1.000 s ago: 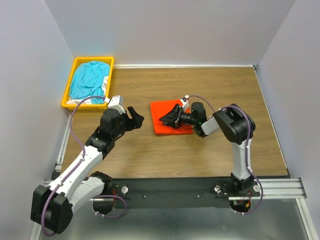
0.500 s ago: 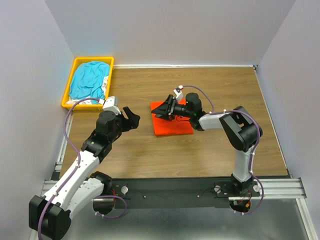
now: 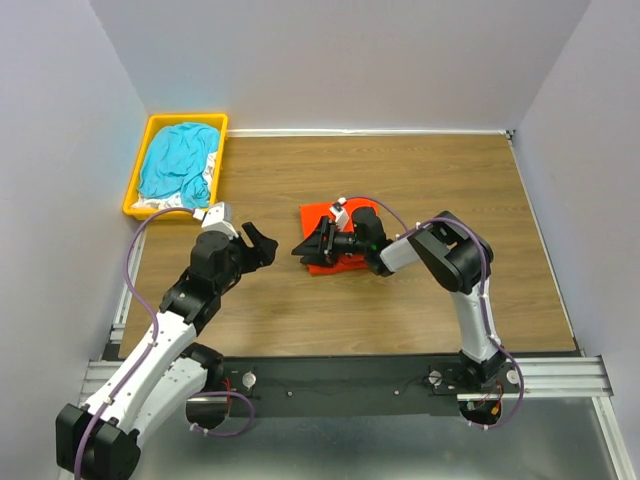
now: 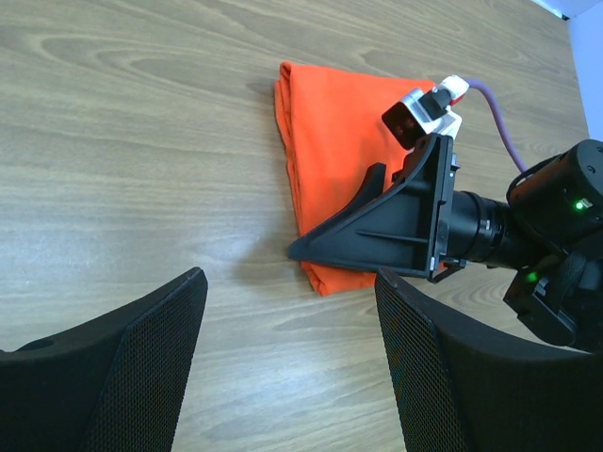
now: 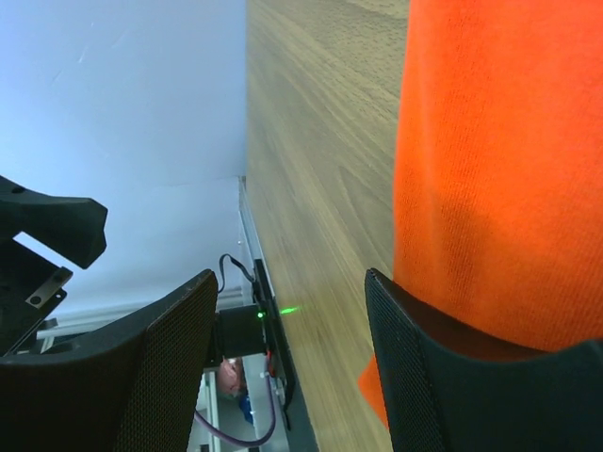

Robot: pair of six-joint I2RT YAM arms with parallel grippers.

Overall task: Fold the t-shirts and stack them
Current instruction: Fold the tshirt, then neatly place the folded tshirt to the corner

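Now, we judge the folded orange shirt (image 4: 330,122), on the table (image 3: 400,180) beneath the spread right gripper (image 3: 308,245), soft and light, best pinched at its thick folded edge; the left gripper (image 3: 258,240) hovers spread.

a robot lab, a boxed-in test cell; plain pale walls (image 3: 60,250) close off three sides of a wood-grain table (image 3: 420,180); a left arm (image 3: 165,335) and a right arm (image 3: 478,310) are bolted to a metal rail (image 3: 560,375) at the near edge; purple cables (image 4: 504,122) loop along them; a green light (image 4: 577,204) glows on one wrist; a yellow bin (image 3: 188,118) sits at the far left corner
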